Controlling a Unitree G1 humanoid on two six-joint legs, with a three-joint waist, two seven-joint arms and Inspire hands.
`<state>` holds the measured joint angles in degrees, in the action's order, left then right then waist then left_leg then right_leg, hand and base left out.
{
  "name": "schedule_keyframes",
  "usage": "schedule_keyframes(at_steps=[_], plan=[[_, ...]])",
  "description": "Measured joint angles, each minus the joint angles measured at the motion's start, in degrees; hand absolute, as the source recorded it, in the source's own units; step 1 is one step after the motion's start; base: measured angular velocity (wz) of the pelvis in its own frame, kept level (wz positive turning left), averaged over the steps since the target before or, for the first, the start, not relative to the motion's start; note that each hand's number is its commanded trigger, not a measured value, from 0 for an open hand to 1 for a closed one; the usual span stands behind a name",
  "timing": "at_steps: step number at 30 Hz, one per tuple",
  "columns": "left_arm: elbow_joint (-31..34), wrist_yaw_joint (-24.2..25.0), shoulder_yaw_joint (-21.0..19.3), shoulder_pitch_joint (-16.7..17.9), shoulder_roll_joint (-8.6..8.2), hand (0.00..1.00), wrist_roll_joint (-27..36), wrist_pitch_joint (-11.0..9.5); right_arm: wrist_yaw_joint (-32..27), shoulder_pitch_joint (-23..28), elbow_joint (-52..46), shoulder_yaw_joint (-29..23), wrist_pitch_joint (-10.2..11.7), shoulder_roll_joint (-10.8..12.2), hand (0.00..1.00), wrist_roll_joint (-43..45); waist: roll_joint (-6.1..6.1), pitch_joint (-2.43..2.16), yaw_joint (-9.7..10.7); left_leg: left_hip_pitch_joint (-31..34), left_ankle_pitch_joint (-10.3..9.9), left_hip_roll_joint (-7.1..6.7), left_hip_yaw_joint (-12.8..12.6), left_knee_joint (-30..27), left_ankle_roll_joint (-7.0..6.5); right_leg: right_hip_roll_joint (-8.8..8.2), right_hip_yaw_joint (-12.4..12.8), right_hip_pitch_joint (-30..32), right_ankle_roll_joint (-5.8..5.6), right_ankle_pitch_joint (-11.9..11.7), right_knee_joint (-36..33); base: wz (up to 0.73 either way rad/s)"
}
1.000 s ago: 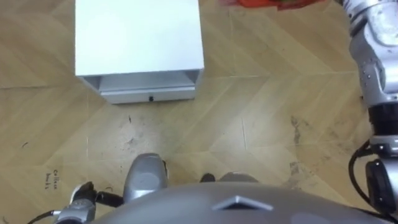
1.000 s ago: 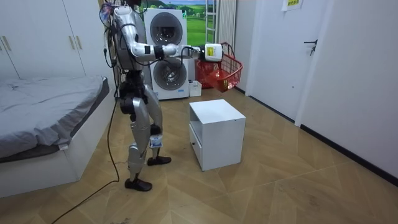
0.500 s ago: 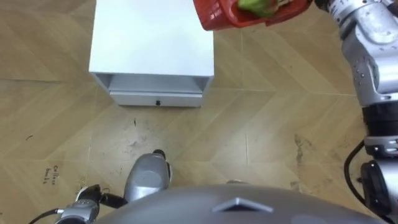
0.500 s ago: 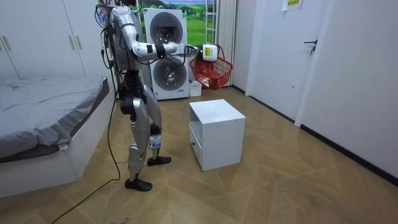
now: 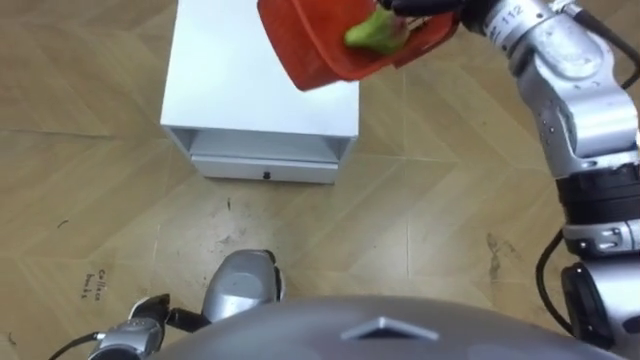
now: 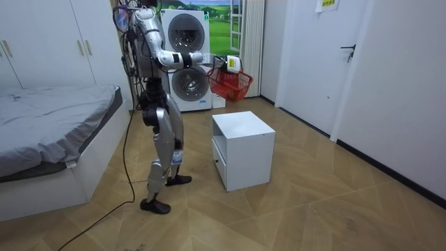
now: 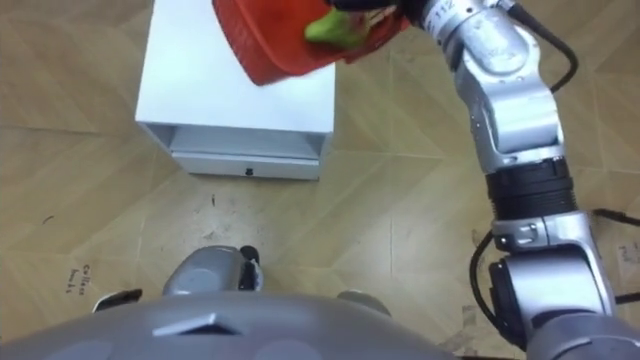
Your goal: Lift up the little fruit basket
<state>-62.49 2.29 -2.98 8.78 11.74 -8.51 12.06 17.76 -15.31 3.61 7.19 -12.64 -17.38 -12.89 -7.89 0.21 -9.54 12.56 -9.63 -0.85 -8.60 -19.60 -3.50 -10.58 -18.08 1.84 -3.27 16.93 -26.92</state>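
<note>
A humanoid robot is standing on the herringbone wooden floor (image 5: 90,190) before a low white square cabinet with a front drawer (image 5: 250,90). It is stretching its right arm forward and gripping the red plastic fruit basket (image 5: 320,50) in its right hand (image 5: 430,7), dark fingers curled at the basket's top edge. The basket is hanging tilted in the air, clear of the cabinet and over its far right corner, with a green fruit (image 5: 372,32) lying inside. The left hand (image 5: 135,325) is showing low beside the body; whether it is open or closed cannot be told. A grey bed (image 6: 49,118) and stacked white washing machines (image 6: 187,63) are standing nearby.
</note>
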Motion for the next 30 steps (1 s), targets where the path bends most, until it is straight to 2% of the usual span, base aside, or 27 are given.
schedule_keyframes(at_steps=[1,2,3,4,5,7,8,9,10,11,12,13,14,15,16,17,18,19,23,30], plan=[[-0.1,0.1,0.0,0.2,0.02,0.0,0.0,0.0,0.0,0.4,0.0,0.2,0.0,0.2,1.0,0.0,0.13,0.01,0.0,-0.3,-0.2,-0.32,0.0,-0.1,-0.28,-0.82,0.0,0.8,-0.37,-0.2,-2.6,0.17],[-0.1,0.1,0.2,0.0,0.04,0.0,0.0,-0.1,0.1,1.2,0.1,0.5,-0.3,0.4,1.0,-0.1,0.44,0.12,0.4,-1.0,-0.7,-1.09,0.5,-0.3,-0.94,-2.48,0.1,2.6,-1.36,-1.2,-8.6,0.23],[-0.2,0.1,0.3,-0.1,0.08,0.0,0.0,-0.2,0.2,1.8,0.1,0.6,-0.3,0.5,1.0,-0.1,0.68,0.22,0.5,-1.6,-1.0,-1.47,0.9,-0.3,-1.33,-3.24,0.5,3.6,-1.37,-2.2,-11.8,0.34],[-0.4,-0.2,1.1,-0.3,0.51,0.0,0.3,-0.6,0.2,3.0,0.6,0.9,-0.3,1.0,1.0,-0.1,1.17,0.54,0.4,-2.9,-1.7,-2.23,1.6,-0.4,-2.0,-4.83,1.8,5.8,-1.04,-5.0,-18.4,0.28],[-0.4,-0.7,1.1,-0.6,0.75,0.0,0.3,-0.9,0.3,3.7,2.1,1.3,-0.4,1.8,1.0,-0.1,1.23,0.51,0.6,-4.3,-2.5,-2.84,2.1,-0.8,-2.59,-6.1,3.2,8.1,-0.36,-8.9,-24.1,0.22],[-0.5,-1.4,2.3,-0.5,1.41,0.0,0.6,-1.0,0.4,3.7,5.2,2.0,-0.6,2.8,1.0,-0.2,1.56,0.68,0.4,-5.5,-3.4,-3.12,2.9,-1.5,-3.27,-6.2,5.7,11.3,0.18,-12.7,-29.6,0.2],[0.0,-1.9,3.2,-1.1,2.0,0.0,0.8,-1.3,0.5,3.8,6.1,2.4,-0.6,2.8,1.0,-0.2,1.83,0.71,0.6,-5.4,-3.6,-3.02,4.1,-1.7,-3.45,-5.64,5.8,13.2,-0.26,-11.5,-30.9,0.42],[0.3,-2.3,3.5,-1.5,2.28,0.0,0.8,-1.3,0.6,3.7,7.1,2.5,-0.6,2.7,1.0,-0.4,2.31,0.94,0.8,-5.1,-3.6,-2.66,5.5,-1.6,-3.46,-4.11,5.6,14.8,-0.54,-9.4,-29.6,0.43],[0.5,-2.6,3.7,-1.8,2.37,0.0,1.1,-1.3,0.6,3.7,7.8,2.5,-0.6,2.6,1.0,-0.8,2.49,1.06,0.7,-5.0,-3.6,-2.53,5.9,-1.6,-3.47,-3.33,5.5,15.4,-0.63,-8.6,-28.4,0.4],[1.1,-3.1,4.0,-2.6,2.37,0.0,1.4,-1.3,0.6,3.7,9.5,2.8,-0.6,2.6,1.0,-1.4,2.66,1.0,0.6,-5.0,-3.6,-2.49,6.6,-1.5,-3.49,-1.93,5.5,16.2,-0.68,-7.2,-23.6,0.27],[1.1,-3.2,4.0,-2.8,2.33,0.0,1.6,-1.4,0.6,3.7,10.2,3.0,-0.7,2.6,1.0,-1.4,2.74,1.02,0.5,-5.0,-3.6,-2.51,7.1,-1.4,-3.49,-1.21,5.6,16.3,-0.67,-6.7,-20.2,0.35],[1.1,-3.3,4.6,-3.0,2.33,0.0,1.6,-1.5,0.7,3.7,11.5,3.2,-0.8,2.6,1.0,-1.4,2.71,0.96,0.4,-5.0,-3.6,-2.62,7.7,-1.0,-3.49,-0.01,5.3,16.1,-0.54,-6.3,-13.0,0.32],[1.2,-3.4,5.2,-3.3,2.22,0.0,1.6,-1.8,0.7,3.7,11.8,3.2,-1.1,2.6,1.0,-1.4,2.64,0.9,-0.1,-4.7,-3.6,-2.74,8.0,-1.0,-3.45,1.22,5.2,15.4,-0.32,-6.5,-5.4,0.4],[1.5,-3.3,5.4,-3.3,1.87,0.0,1.5,-1.7,0.7,3.7,12.7,3.1,-1.1,2.6,1.0,-1.4,2.79,0.76,-0.1,-4.9,-3.7,-2.85,8.5,-0.9,-3.29,2.65,5.2,13.8,0.39,-7.8,2.0,0.33],[1.9,-3.3,5.4,-3.2,1.7,0.0,1.3,-1.6,0.7,3.6,13.3,3.1,-1.1,2.6,1.0,-1.4,2.85,0.7,0.0,-5.1,-3.8,-2.91,8.6,-0.6,-3.14,3.16,5.2,13.0,0.73,-9.6,4.7,0.4],[2.4,-3.2,5.3,-3.1,1.42,0.0,1.2,-1.6,0.7,3.7,14.8,3.1,-1.1,2.4,1.0,-1.4,2.87,0.46,0.0,-5.6,-3.9,-2.98,8.4,0.4,-2.89,3.81,4.9,11.6,1.64,-11.6,7.5,0.23],[2.6,-3.2,5.2,-3.0,1.14,0.0,1.2,-1.6,0.8,3.6,15.5,3.1,-1.1,2.3,1.0,-1.4,3.13,0.46,-0.3,-5.9,-3.9,-2.7,8.2,0.9,-2.86,4.0,4.5,10.9,1.81,-11.8,8.5,0.18],[2.8,-3.0,4.9,-2.3,1.0,0.0,1.2,-1.9,1.2,3.5,16.4,3.1,-1.2,2.3,1.0,-1.4,3.41,0.43,-0.6,-6.7,-3.7,-2.28,8.0,2.2,-2.46,4.88,4.3,10.0,2.04,-11.9,9.9,0.0],[1.4,-2.8,4.1,0.1,0.94,0.0,0.9,-1.4,2.5,3.0,18.2,3.1,-1.1,1.8,1.0,-2.1,3.39,0.4,-0.8,-9.4,-3.2,-1.05,7.7,5.3,-1.74,6.53,3.8,7.5,2.41,-12.2,12.5,0.0],[0.5,-1.8,3.6,1.5,0.54,0.0,-1.2,0.1,2.2,2.6,23.0,3.1,-1.1,1.3,1.0,-2.2,3.14,0.48,-1.0,-10.1,-3.2,-0.81,7.2,6.1,-1.72,6.83,3.2,6.0,2.42,-12.2,14.4,0.04]])
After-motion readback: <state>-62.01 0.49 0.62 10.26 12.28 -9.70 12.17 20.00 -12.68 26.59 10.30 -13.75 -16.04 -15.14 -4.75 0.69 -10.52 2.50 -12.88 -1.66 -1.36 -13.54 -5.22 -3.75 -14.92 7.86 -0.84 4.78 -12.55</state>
